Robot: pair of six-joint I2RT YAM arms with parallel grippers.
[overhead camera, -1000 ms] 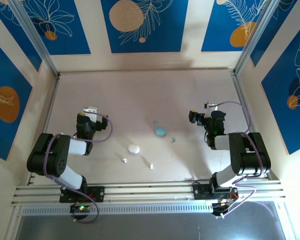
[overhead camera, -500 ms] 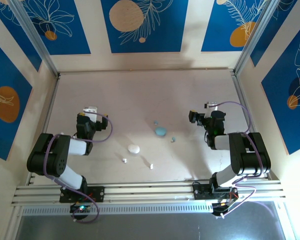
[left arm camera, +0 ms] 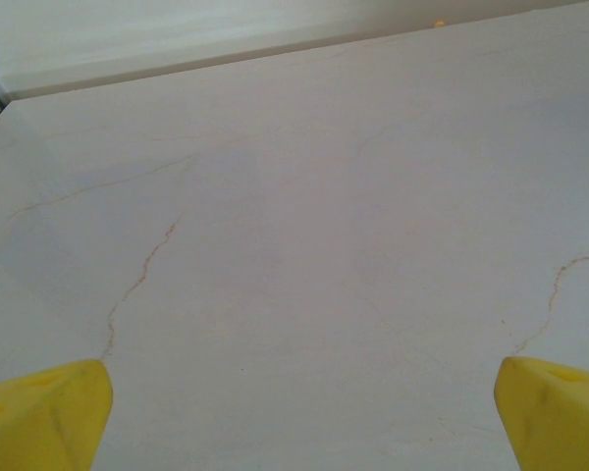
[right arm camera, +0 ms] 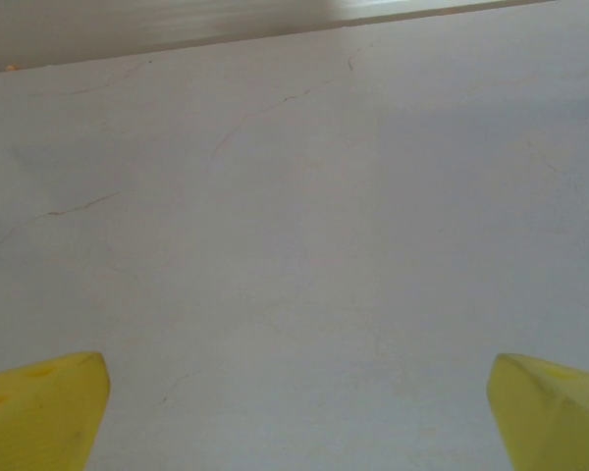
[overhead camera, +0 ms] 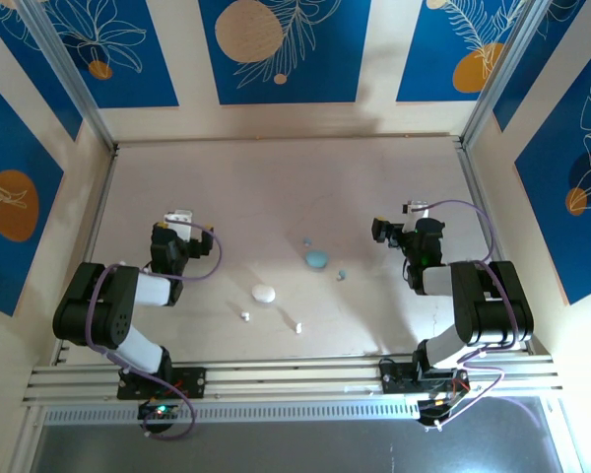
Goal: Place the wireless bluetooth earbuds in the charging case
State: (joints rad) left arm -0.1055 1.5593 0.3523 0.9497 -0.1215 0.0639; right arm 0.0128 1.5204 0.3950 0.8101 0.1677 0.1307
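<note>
The left gripper (left arm camera: pixel 299 391) and right gripper (right arm camera: pixel 294 385) hung wide open over the pale, hairline-cracked table (overhead camera: pixel 276 187), oval cases (overhead camera: pixel 264 294) and tiny earbuds (overhead camera: pixel 245 315) between them, blue leaf-printed panels (overhead camera: pixel 286 49) around.

Around the centre of the top view, on the table (overhead camera: pixel 276 187): upper charging case (overhead camera: pixel 316 259) up and right of lower charging case (overhead camera: pixel 264 294), near but apart, with first earbud (overhead camera: pixel 307 239) just above the upper charging case, second earbud (overhead camera: pixel 341 275) just lower right of it, third earbud (overhead camera: pixel 245 315) below and left of the lower charging case, fourth earbud (overhead camera: pixel 298 327) below and right of it. At mid-left the left gripper (overhead camera: pixel 180 225), at mid-right the right gripper (overhead camera: pixel 399 232), flanking the lot and well apart from it. In the left wrist view, fingertips (left arm camera: pixel 49 417) in the two bottom corners with table between; likewise fingertips (right arm camera: pixel 44 407) in the right wrist view.
</note>
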